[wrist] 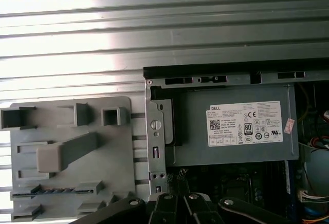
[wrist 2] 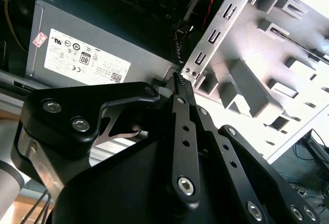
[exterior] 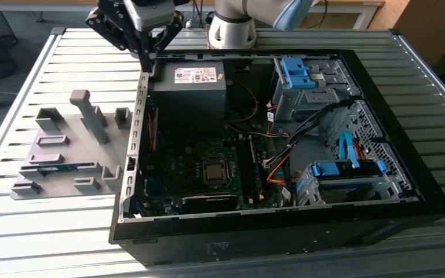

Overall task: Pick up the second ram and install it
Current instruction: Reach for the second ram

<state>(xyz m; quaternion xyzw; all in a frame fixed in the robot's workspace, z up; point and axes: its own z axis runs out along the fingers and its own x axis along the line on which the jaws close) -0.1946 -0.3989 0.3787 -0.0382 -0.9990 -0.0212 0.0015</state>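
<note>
The second ram is a slim blue-green stick lying in a slot near the front of the grey fixture plate, left of the open computer case in the exterior view. It appears in the first wrist view as a dark strip. My gripper hangs above the case's back left corner, well behind the stick and apart from it. Its black fingers are shut together with nothing between them. The gripper is over the case's metal edge beside the power supply.
A tall grey post stands on the fixture plate between my gripper and the stick. Inside the case are the motherboard with long black slot rails, orange cables and blue drive brackets. The slatted metal table surrounds everything.
</note>
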